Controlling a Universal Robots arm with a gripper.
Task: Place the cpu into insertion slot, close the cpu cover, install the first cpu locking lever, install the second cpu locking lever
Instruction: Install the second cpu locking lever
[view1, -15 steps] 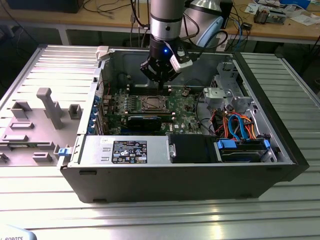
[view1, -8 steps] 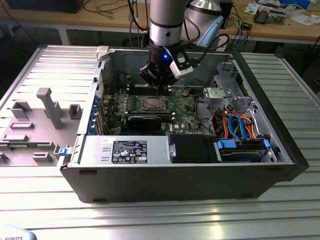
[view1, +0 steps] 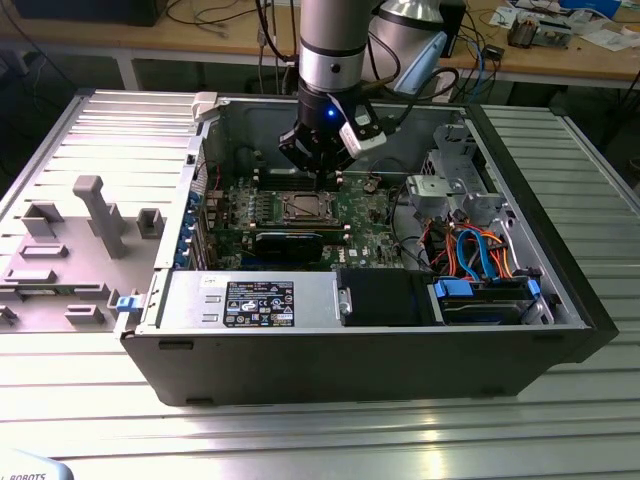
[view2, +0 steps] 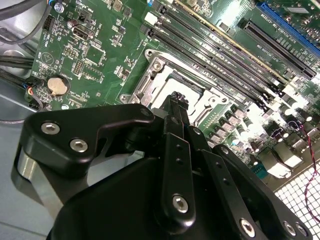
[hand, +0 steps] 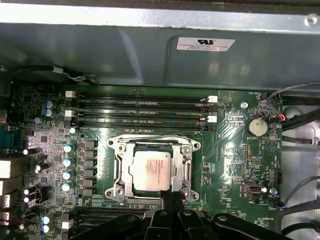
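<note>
Cpu (hand: 152, 169) seated in slot (hand: 186, 172) mid-motherboard (hand: 227, 150), cover (hand: 156, 143) down framing it to hold it flat; gripper (view2: 176, 100) just above cover's edge, fingers together, holding nothing.

Bright overhead light glares off the ribbed metal table (view1: 300, 440), while the computer case (view1: 360, 365) interior sits shadowed.

The arm's gripper (view1: 318, 160) hangs inside the open case (view1: 360, 350), above the green motherboard (view1: 365, 215). The insertion slot (view1: 303, 207) lies just below it, with the cpu cover (view1: 302, 197) down. Grey fixtures (view1: 90, 235) sit at the exterior view's left.
</note>
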